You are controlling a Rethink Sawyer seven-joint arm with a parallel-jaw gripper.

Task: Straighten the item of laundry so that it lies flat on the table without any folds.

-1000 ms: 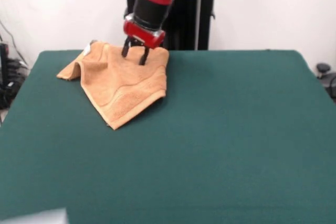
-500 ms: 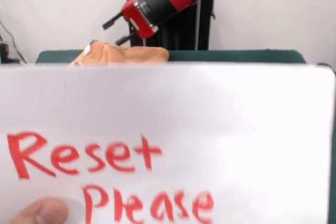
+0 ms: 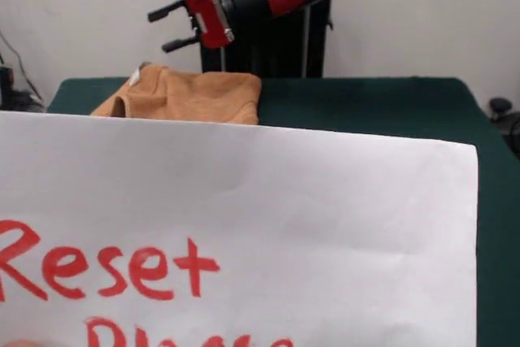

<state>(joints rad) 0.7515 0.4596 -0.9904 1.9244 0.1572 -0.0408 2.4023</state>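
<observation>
sign [image 3: 244,233] lowered | towel [image 3: 191,97] half hidden | pincer [image 3: 165,28] raised, parted

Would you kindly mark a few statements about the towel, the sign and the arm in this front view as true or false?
1. The end effector is raised above the table, apart from the towel. True.
2. The end effector grips a corner of the towel. False: its two fingers are spread with nothing between them.
3. A white paper sign with red writing hides most of the table. True.
4. The whole towel is visible and lies flat. False: the sign covers its lower part, and a raised fold shows at its left end.
5. The sign's top line reads "Stop". False: it reads "Reset".
</observation>
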